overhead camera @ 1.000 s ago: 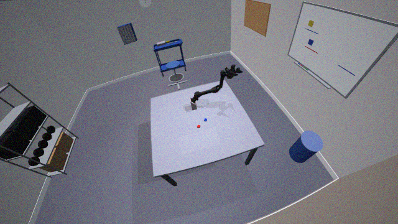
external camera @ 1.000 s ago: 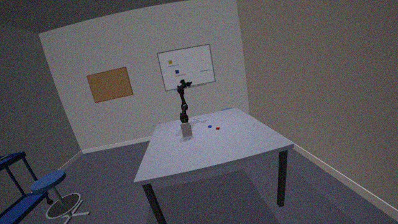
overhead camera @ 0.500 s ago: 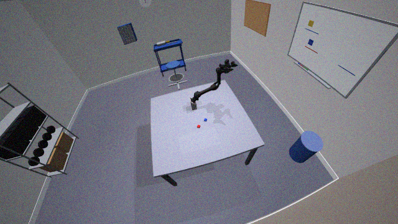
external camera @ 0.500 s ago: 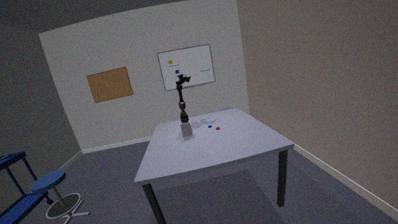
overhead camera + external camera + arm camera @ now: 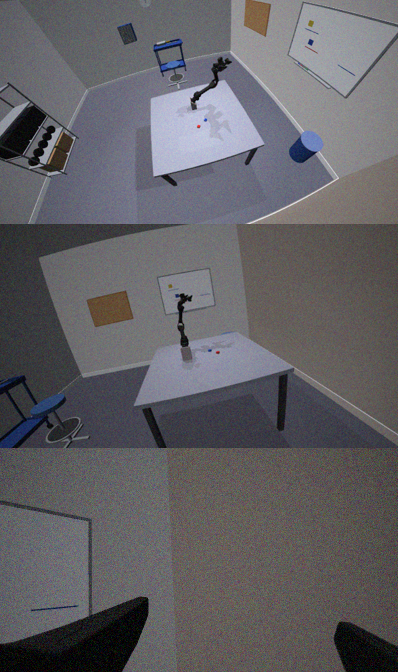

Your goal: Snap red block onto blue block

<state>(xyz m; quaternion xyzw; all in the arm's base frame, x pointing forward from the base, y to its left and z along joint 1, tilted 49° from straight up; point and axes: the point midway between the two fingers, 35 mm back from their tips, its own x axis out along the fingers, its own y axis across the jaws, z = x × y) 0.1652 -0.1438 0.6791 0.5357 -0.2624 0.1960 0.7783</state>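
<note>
Uneven, low room lighting recorded with visible grain in three views.

Top view: the table [image 5: 177, 149] is the brightest broad surface, at the center of the frame; branching, overlapping gray shadows of the arm [image 5: 205, 89] fall across it, and broad, darker shadow patches lie on the floor below and left of it. Straight wall edges appear bowed toward the lower right. Exterior view: dimmer, darkest at the upper left; the arm's shadows [image 5: 214, 346] are faint. Wrist view: darkest overall, with the tool [image 5: 238, 617] near black in the lower corners. Speckled noise softens fine detail throughout; the light source cannot be identified.
</note>
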